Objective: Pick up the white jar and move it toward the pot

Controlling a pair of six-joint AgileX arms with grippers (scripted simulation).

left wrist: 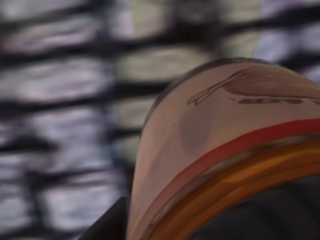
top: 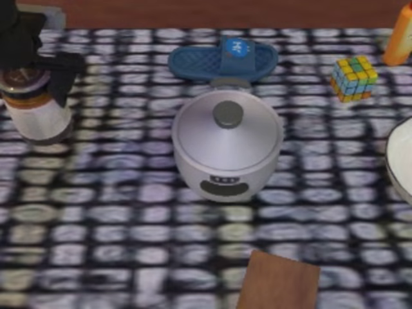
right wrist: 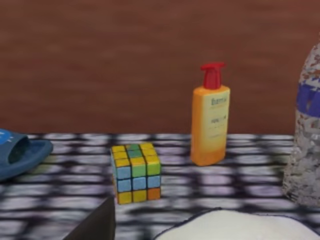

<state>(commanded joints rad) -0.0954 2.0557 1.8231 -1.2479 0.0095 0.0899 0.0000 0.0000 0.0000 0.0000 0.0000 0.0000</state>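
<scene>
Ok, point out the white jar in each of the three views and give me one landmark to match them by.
Top view: the white jar stands at the table's far left, left of the pot, with the left gripper over its lid.
Left wrist view: it fills the picture close up, orange band showing.
Right wrist view: not in it.
Shared landmark: the patterned tablecloth, in all three views.

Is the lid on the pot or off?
On. In the top view the domed lid sits squarely on the pot, its grey knob centred, no gap showing at the rim.
</scene>
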